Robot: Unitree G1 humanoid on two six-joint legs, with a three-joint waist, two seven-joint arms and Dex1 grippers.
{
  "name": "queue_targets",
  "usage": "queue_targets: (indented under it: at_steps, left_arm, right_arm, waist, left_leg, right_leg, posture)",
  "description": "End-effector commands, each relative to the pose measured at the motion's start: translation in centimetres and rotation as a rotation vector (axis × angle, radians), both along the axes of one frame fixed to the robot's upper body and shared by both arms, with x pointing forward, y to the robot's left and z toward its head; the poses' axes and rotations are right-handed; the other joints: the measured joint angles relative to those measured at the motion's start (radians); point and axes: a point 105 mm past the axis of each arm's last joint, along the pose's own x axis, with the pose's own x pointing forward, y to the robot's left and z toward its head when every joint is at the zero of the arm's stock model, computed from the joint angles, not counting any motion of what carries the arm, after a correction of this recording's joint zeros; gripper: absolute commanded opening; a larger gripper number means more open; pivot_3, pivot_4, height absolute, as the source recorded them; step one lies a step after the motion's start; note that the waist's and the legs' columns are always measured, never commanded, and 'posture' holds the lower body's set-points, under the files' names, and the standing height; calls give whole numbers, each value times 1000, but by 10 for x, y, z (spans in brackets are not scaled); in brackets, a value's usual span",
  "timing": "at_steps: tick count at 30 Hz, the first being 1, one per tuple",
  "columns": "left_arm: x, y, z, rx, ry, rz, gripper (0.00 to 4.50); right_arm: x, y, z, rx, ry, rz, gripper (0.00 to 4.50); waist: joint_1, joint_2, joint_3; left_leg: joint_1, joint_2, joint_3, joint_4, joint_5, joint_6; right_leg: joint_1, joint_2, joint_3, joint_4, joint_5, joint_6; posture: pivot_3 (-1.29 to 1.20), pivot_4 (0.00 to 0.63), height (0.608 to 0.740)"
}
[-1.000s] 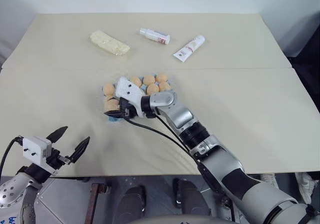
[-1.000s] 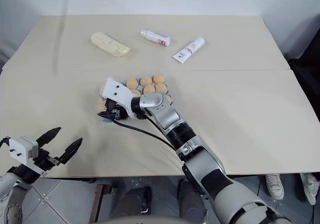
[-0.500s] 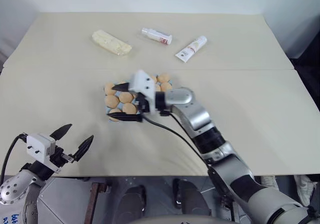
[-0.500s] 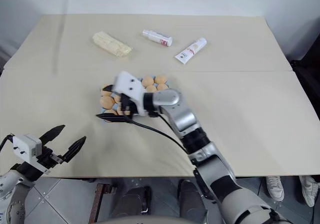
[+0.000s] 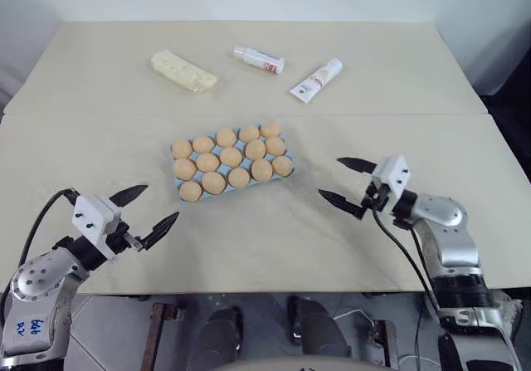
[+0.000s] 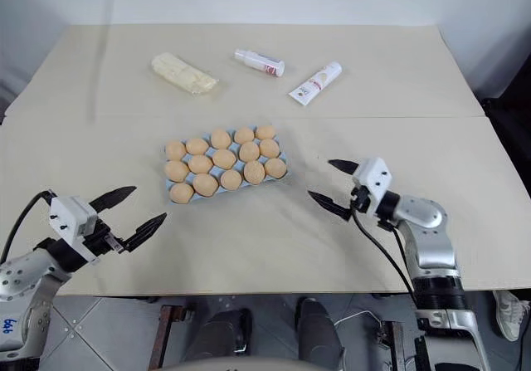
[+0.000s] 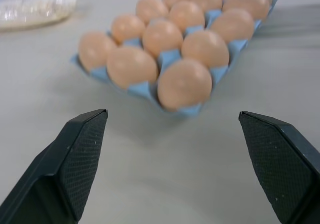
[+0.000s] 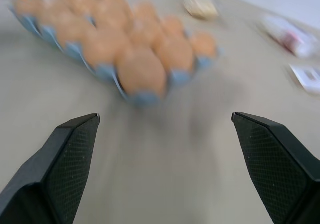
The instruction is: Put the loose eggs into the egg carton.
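The light-blue egg carton [image 7: 141,89] lies in the middle of the table. Tan-orange eggs [image 5: 231,156] fill its three rows of cups. Every egg I see sits in a cup, and no loose eggs are in view. My left gripper [image 5: 160,203] hovers open near the table's front edge, left of and nearer than the carton, pointing at its near corner. My right gripper [image 5: 330,177] stands open to the right of the carton, apart from it, with nothing between its fingers.
At the back of the table lie a pale yellow wrapped block [image 5: 183,70], a small white bottle [image 5: 258,59] and a white tube [image 5: 316,80]. A seam [image 5: 415,114] crosses the table behind the carton.
My right gripper opened at the carton's near-left corner, then swung far to the right, clear of the carton. My left gripper rose a little and moved toward the carton.
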Motion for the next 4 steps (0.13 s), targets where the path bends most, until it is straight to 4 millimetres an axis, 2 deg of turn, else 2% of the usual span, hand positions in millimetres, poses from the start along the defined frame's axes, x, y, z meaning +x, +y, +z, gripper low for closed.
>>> queue_targets:
  at_steps: [1,4]
  left_arm:
    - [3,2,0,44,-7,2,4500]
    - [6,4,-1,57,0,14,4500]
  right_arm:
    - [1,-17,13,28,-70,-88,4438]
    - [3,-23,16,64,-80,-146,4438]
  waist:
    - [1,0,0]
    - [2,0,0]
  left_leg:
    - [0,0,0,0,0,0]
    - [1,0,0,2,0,0]
  right_leg:
    - [0,0,0,0,0,0]
    - [1,0,1,0,0,1]
  posture:
    - [0,150,740]
    - [0,150,740]
